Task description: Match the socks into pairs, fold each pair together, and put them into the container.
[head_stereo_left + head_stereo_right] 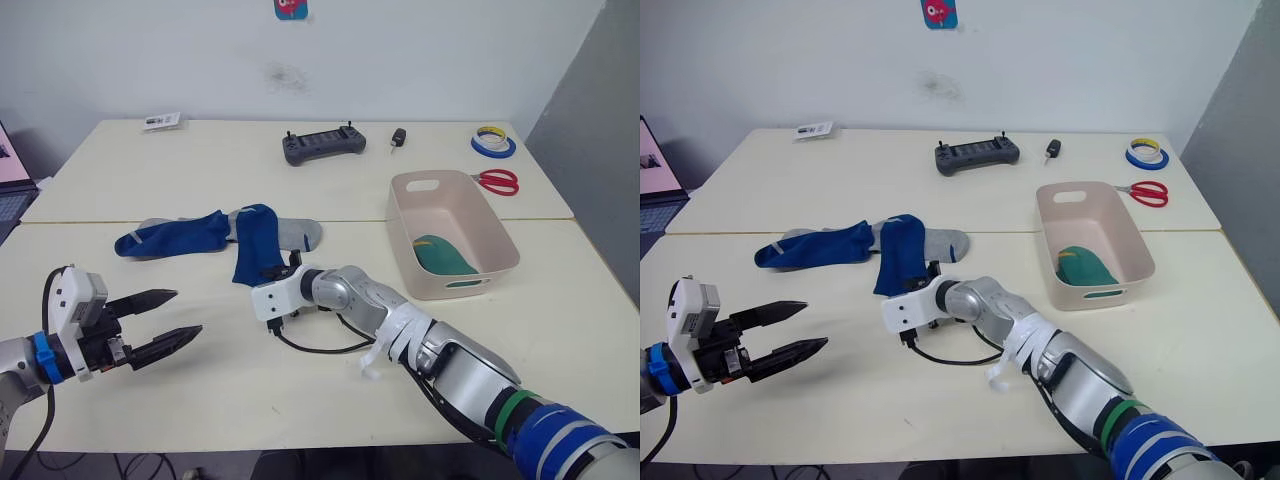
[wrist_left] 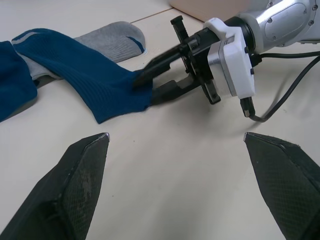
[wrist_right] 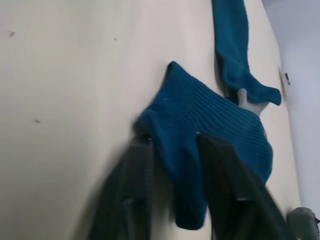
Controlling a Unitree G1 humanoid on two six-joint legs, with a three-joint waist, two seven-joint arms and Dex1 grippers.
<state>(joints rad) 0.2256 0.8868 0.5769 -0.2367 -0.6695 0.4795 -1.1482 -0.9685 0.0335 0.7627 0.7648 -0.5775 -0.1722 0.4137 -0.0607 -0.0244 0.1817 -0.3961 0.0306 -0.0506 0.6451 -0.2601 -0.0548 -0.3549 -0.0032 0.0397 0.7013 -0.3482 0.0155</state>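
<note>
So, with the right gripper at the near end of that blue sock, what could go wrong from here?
1. The right gripper has its fingers around only the edge of the blue sock, so the sock may slip out when lifted.
2. That sock lies over a grey sock, which could be dragged along with it.
3. The second blue sock overlaps the grey ones too, so pairing may tangle them.
4. The left gripper is open and apart, not helping.

Head stereo looks down over table; wrist cams close on blue sock
</note>
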